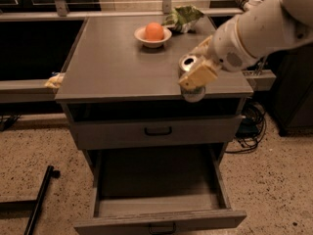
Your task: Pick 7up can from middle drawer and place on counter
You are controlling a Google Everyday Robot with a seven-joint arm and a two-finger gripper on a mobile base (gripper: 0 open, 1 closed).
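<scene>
My gripper (193,80) is shut on the 7up can (188,62), held tilted at the counter's front right edge. The can's silver lid shows above a tan finger (198,75), and its pale base pokes out below the edge line. The counter (117,58) is a flat grey cabinet top. Below it, the middle drawer (157,207) is pulled out and its tray holds nothing. My white arm (254,31) comes in from the upper right.
A bowl with an orange (154,32) and a green crumpled bag (183,17) sit at the counter's back. A closed drawer front (157,130) with a black handle lies above the open one. A black bar (39,199) lies on the floor at left; cables (249,126) lie at right.
</scene>
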